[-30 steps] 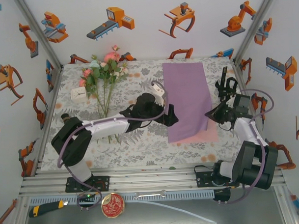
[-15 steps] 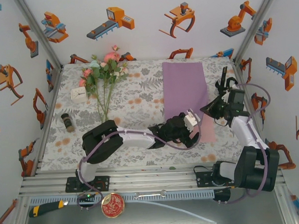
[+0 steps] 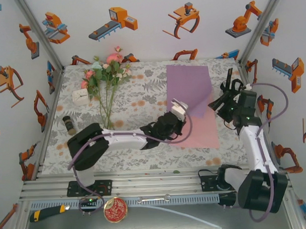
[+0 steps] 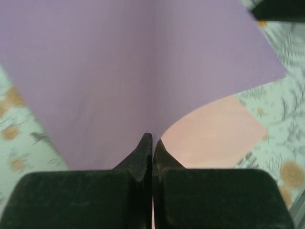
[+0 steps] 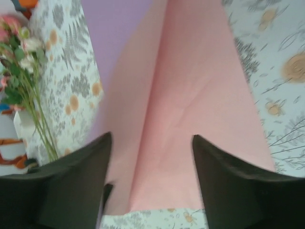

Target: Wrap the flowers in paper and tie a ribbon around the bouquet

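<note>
Early stage: left gripper (image 4: 152,139) fingers pinched together on an edge of the paper (image 3: 189,85), lilac corner raised; right gripper (image 5: 151,138) fingers apart, empty; flowers (image 3: 105,76) lie well apart at the far left of the tabletop (image 3: 142,95), unwrapped, untied.

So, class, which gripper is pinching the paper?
The left gripper: its jaws are shut on the paper, while the right gripper stands open.
</note>
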{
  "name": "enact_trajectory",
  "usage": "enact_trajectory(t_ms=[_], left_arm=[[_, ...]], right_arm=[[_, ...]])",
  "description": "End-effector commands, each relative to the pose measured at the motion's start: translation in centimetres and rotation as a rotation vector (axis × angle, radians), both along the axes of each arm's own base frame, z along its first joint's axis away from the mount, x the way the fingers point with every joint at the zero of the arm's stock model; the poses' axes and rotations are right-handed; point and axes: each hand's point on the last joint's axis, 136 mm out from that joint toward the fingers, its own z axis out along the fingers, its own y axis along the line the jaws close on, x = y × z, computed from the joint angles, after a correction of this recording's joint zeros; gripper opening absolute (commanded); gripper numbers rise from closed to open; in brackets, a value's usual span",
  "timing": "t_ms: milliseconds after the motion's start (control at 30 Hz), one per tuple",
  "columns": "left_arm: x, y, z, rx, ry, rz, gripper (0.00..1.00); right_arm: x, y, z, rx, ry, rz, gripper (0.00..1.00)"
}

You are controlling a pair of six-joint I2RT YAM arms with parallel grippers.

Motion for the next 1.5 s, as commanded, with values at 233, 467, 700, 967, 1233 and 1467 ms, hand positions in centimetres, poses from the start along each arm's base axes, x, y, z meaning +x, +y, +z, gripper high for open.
enact_trajectory(t_ms=[233,467,700,967,1233,1467], left_arm=[[3.7,4.8,2.9,-0.290,0.141,0.179,0.00],[4.5,8.1,2.8,-0.357,0.145,0.253,0.00],[7.4,14.1,2.0,-0.352,0.164,0.407,0.00],[13.4,28.0,-2.1,-0.070,0.156,0.770,0.00],[15.0,33.1,-4.5,0.006,0.244,0.875,0.29],[12.4,33.5,-0.6,-0.050,0.257,0.840,0.57]], right_arm=[[1.5,4.8,-8.1,-0.030,0.198,0.132,0.00],[1.3,6.3,-14.6,-0.064,0.359,0.135,0.00],[-1.5,5.8,-17.4,-0.066,0.454,0.078,0.00],[-8.5,9.4,-18.1,0.093,0.417,0.036,0.00],[-11.1,11.4,-12.8,0.079,0.306,0.107,0.06],[-5.6,7.7,-5.3,-0.152,0.074,0.006,0.25]])
